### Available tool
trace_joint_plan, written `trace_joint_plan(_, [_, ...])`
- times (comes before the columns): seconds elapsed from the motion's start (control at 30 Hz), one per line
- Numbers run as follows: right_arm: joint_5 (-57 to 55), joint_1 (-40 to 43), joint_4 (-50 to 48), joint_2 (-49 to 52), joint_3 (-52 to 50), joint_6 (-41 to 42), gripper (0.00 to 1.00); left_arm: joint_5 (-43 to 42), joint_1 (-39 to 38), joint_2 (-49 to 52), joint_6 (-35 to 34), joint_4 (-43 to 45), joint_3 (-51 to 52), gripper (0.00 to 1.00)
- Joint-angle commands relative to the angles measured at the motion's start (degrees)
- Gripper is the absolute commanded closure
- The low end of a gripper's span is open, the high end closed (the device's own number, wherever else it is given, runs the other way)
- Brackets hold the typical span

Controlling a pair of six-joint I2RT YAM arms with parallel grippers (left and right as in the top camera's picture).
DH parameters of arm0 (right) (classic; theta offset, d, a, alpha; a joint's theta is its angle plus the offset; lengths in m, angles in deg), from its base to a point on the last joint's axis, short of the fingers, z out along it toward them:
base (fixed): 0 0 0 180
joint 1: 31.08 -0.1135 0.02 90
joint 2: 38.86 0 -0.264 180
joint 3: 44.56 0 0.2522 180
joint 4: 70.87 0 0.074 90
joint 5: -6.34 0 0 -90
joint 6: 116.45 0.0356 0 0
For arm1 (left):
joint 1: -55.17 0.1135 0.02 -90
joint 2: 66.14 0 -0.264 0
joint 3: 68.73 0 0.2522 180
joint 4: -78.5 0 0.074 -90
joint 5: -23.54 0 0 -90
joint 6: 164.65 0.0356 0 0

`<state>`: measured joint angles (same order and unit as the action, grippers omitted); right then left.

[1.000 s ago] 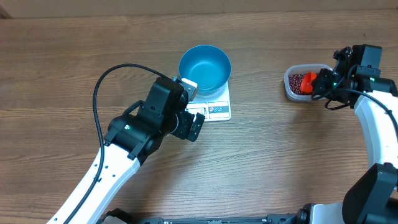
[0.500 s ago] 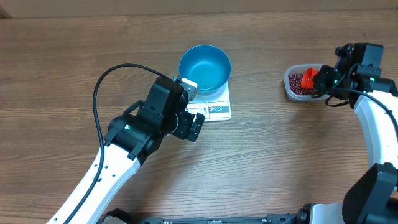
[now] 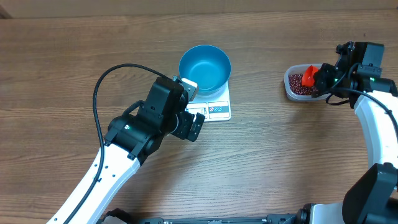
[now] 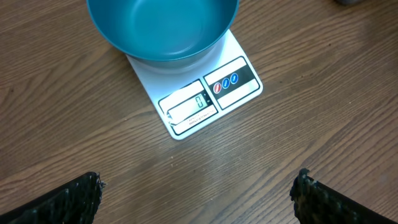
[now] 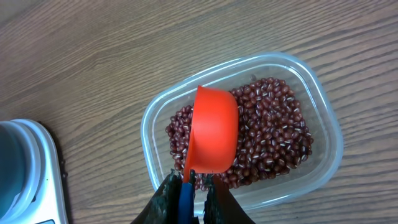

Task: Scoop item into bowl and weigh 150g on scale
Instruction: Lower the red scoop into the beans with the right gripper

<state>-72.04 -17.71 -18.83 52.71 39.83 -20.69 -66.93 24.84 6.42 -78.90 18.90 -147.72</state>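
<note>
Beans, small, roundish and dark red-brown (image 5: pixel 273 134), are lying in a loose heap inside a clear rounded-rectangular plastic tub (image 5: pixel 147 134). The tub is sitting on the brown wooden table (image 3: pixel 280 155), well apart from the scale and off to its right in the overhead view.

The right gripper (image 5: pixel 189 186) is pinching the blue handle (image 5: pixel 186 194) of an orange-red plastic scoop (image 5: pixel 214 134), with its jaws pressed close on either side of the handle. The scoop's cup is hanging tilted over the left part of the heap. Whether it is touching the beans cannot be told.

The round, deep, bright blue bowl (image 3: pixel 205 65) is sitting on the small flat white rectangular kitchen scale (image 4: pixel 245 93) and covering its far part. The bowl's rim is reaching past the scale's sides. The grey display window (image 4: pixel 189 107) and the row of red and blue round buttons (image 4: pixel 225 83) are showing along the scale's near edge.

The left gripper (image 4: pixel 199 199) is hovering above the table just beside that edge. Its black fingers (image 4: pixel 78 196) are spread wide apart and are holding nothing.
</note>
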Motion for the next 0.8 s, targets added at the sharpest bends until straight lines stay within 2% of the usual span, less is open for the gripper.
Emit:
trace_joint_plan(0.0, [-0.52,-0.24,-0.61,0.74,1.01,0.15,0.85,-0.44,0.2,0.31,0.87,0.0,0.28,0.0])
trace_joint_plan(0.77, [-0.63,-0.24,-3.8,3.72,1.01,0.17,0.86,-0.44,0.2,0.31,0.87,0.0,0.28,0.0])
